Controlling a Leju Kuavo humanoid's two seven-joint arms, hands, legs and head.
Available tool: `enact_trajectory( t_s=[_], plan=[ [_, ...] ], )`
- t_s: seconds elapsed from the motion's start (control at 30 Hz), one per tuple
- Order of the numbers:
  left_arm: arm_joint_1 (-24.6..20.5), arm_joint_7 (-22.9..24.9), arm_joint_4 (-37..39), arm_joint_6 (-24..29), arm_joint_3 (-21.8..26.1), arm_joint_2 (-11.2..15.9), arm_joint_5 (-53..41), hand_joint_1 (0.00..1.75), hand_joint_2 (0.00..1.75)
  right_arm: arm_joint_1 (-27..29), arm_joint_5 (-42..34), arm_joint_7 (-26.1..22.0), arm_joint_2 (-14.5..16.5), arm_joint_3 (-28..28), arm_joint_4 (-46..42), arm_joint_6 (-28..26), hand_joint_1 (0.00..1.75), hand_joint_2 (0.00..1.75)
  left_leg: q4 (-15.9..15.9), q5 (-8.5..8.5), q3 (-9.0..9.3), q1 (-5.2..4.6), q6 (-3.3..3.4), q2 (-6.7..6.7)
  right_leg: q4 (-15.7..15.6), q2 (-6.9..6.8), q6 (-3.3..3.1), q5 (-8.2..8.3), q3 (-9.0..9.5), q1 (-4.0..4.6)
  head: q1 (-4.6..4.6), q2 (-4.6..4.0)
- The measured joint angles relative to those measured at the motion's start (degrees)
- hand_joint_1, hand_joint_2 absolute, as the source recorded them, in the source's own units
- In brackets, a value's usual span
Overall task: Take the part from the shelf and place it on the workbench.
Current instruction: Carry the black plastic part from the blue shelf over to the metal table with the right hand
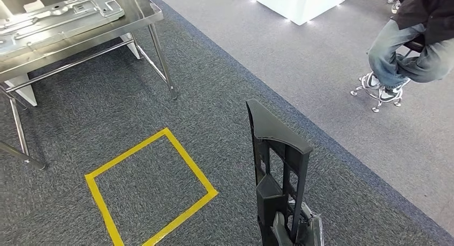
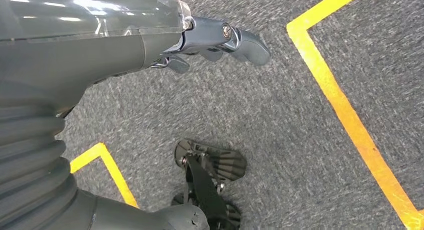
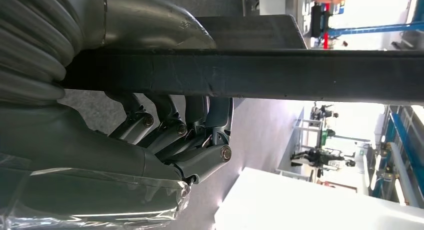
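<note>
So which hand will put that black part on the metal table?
Likely the right hand: it already grips the black part. The left hand hangs empty over the carpet, away from the workbench.

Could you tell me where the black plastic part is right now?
The black ribbed plastic part stands upright in the right hand, low right in the head view, beside the yellow tape square.

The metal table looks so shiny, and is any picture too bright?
Head view: the steel workbench glares under overhead light, and the white block is washed out. Right wrist view: the background behind the black part is blown out white. Left wrist view: evenly lit carpet.
</note>
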Motion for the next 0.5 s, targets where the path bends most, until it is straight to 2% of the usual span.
enact_trajectory(
  t_s=[0.03, 0.1, 0.13, 0.17, 0.2, 0.23, 0.3, 0.33, 0.37, 0.43, 0.5],
  plan=[
    [-0.06, 0.0, 0.01, -0.01, 0.04, 0.0, -0.02, 0.0, 1.75, 0.01, 0.01, 0.0, 0.0, 0.09, 0.01, 0.0, 1.75, 1.75, 2.72, -1.65, -1.19, 0.02, -0.13, 0.77, -0.17, -0.54, -0.39, 0.03, 0.09, 0.03, -0.08, 0.0],
    [-0.11, 0.01, 0.02, -0.02, 0.07, -0.02, -0.05, 0.0, 1.75, 0.06, 0.01, 0.01, 0.0, 0.2, 0.02, -0.01, 1.75, 1.75, 10.23, -5.35, -4.79, 0.01, -0.35, 1.59, -0.18, -1.64, -0.82, -0.11, 0.11, 0.36, -0.16, -0.01],
    [-0.06, 0.03, 0.02, -0.03, 0.09, -0.01, -0.07, 0.0, 1.75, 0.07, 0.01, 0.03, 0.0, 0.21, 0.03, -0.04, 1.75, 1.75, 13.05, -6.26, -6.16, 0.02, -0.43, 1.69, -0.16, -2.16, -0.93, -0.18, 0.14, 0.53, -0.14, 0.0],
    [0.03, 0.07, 0.02, -0.04, 0.1, -0.01, -0.09, 0.0, 1.75, 0.07, 0.02, 0.05, -0.01, 0.22, 0.05, -0.13, 1.75, 1.75, 14.03, -6.06, -6.66, 0.01, -0.42, 1.8, -0.15, -2.67, -1.0, -0.26, 0.2, 0.69, -0.14, 0.0],
    [0.12, 0.11, 0.02, -0.07, 0.12, 0.01, -0.13, 0.0, 1.75, 0.08, 0.03, 0.11, -0.01, 0.26, 0.07, -0.32, 1.75, 1.75, 12.68, -4.78, -6.0, -0.02, -0.32, 1.99, -0.13, -3.16, -1.01, -0.36, 0.34, 0.8, -0.15, 0.0],
    [0.17, 0.15, 0.02, -0.1, 0.13, 0.03, -0.23, 0.0, 1.75, 0.09, 0.05, 0.2, -0.03, 0.35, 0.08, -0.56, 1.75, 1.75, 9.32, -2.73, -4.33, -0.09, -0.09, 2.49, -0.12, -3.65, -0.99, -0.5, 0.57, 0.9, -0.14, 0.0],
    [0.07, 0.17, 0.03, -0.15, 0.14, 0.1, -0.49, 0.0, 1.75, 0.15, 0.08, 0.39, -0.09, 0.62, 0.09, -1.01, 1.75, 1.75, 1.56, 0.51, -0.56, -0.51, 0.65, 4.67, -0.02, -4.59, -0.67, -0.85, 0.99, 1.16, -0.14, -0.01],
    [-0.02, 0.17, 0.03, -0.19, 0.14, 0.13, -0.61, 0.0, 1.75, 0.19, 0.08, 0.47, -0.15, 0.8, 0.09, -1.21, 1.75, 1.75, -0.79, 1.23, 0.49, -0.77, 1.0, 5.47, 0.04, -5.03, -0.42, -1.01, 1.13, 1.29, -0.11, 0.0],
    [-0.08, 0.17, 0.04, -0.22, 0.15, 0.15, -0.69, 0.0, 1.75, 0.22, 0.09, 0.56, -0.22, 0.99, 0.09, -1.45, 1.75, 1.75, -1.77, 1.33, 0.77, -1.01, 1.26, 5.8, 0.09, -5.46, -0.14, -1.1, 1.19, 1.36, -0.1, 0.0],
    [0.02, 0.15, 0.05, -0.3, 0.19, 0.17, -0.92, 0.0, 1.75, 0.24, 0.09, 0.81, -0.39, 1.47, 0.1, -2.0, 1.75, 1.75, -2.17, 1.62, 0.73, -1.02, 1.74, 4.82, 0.11, -6.15, 0.46, -1.26, 1.35, 1.32, -0.1, 0.0],
    [0.13, 0.13, 0.08, -0.36, 0.23, 0.16, -1.26, 0.0, 1.75, 0.29, 0.09, 1.12, -0.69, 1.95, 0.13, -2.63, 1.75, 1.75, -2.78, 2.13, 1.0, -0.67, 2.34, 3.87, 1.5, -4.71, 1.16, -2.53, 1.0, 1.12, 0.02, -0.01]
  ],
)
